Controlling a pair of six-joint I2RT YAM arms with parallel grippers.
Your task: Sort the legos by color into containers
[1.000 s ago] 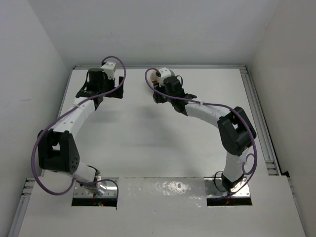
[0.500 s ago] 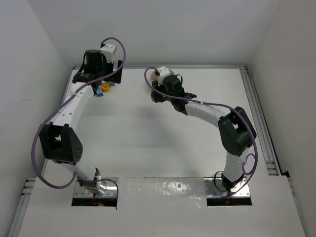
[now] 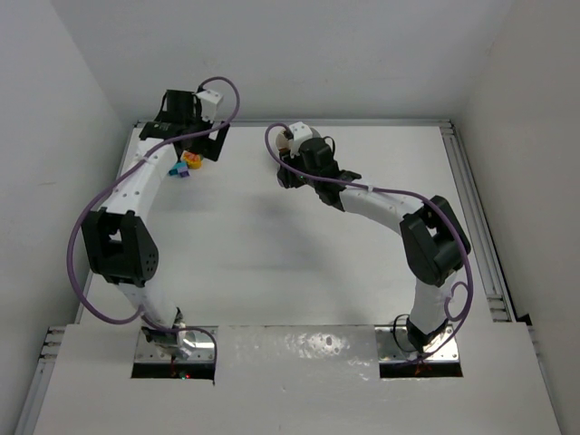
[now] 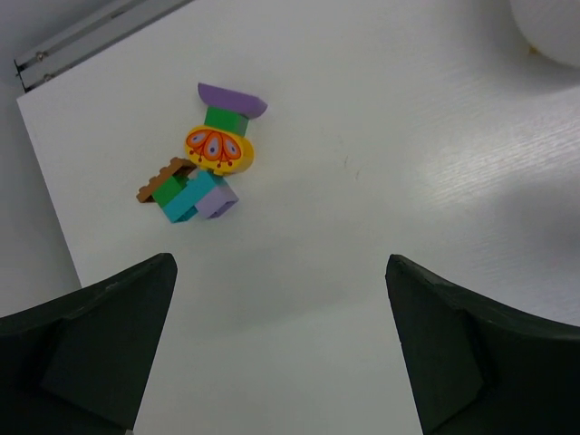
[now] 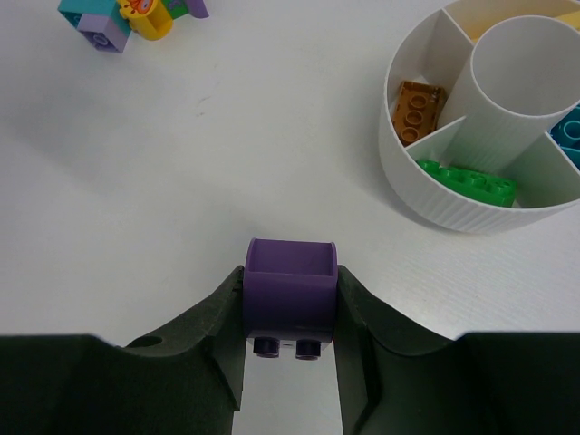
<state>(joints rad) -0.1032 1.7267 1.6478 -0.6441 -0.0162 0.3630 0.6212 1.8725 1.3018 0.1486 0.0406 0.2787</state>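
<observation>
A cluster of joined legos [image 4: 207, 163] (purple, green, teal, a brown plate, a yellow round piece) lies on the white table; it also shows in the top view [image 3: 186, 164] and the right wrist view [image 5: 118, 18]. My left gripper [image 4: 281, 263] is open and empty, above and short of the cluster [image 3: 186, 136]. My right gripper [image 5: 291, 272] is shut on a dark purple brick [image 5: 291, 290], held over the table in front of the white dish [image 5: 426, 195]. The dish holds an orange brick [image 5: 417, 107], a green brick [image 5: 467, 178] and teal ones [image 5: 569, 131]. The right gripper [image 3: 290, 168] covers the dish in the top view.
The dish has a tall white centre tube [image 5: 507, 82]. A metal rail [image 4: 91, 36] runs along the table's back-left edge near the cluster. Grey walls close in on the left, back and right of the table [image 3: 272, 245].
My left gripper has moved back and up, uncovering the lego cluster that it hid a second ago. The right arm has barely moved.
</observation>
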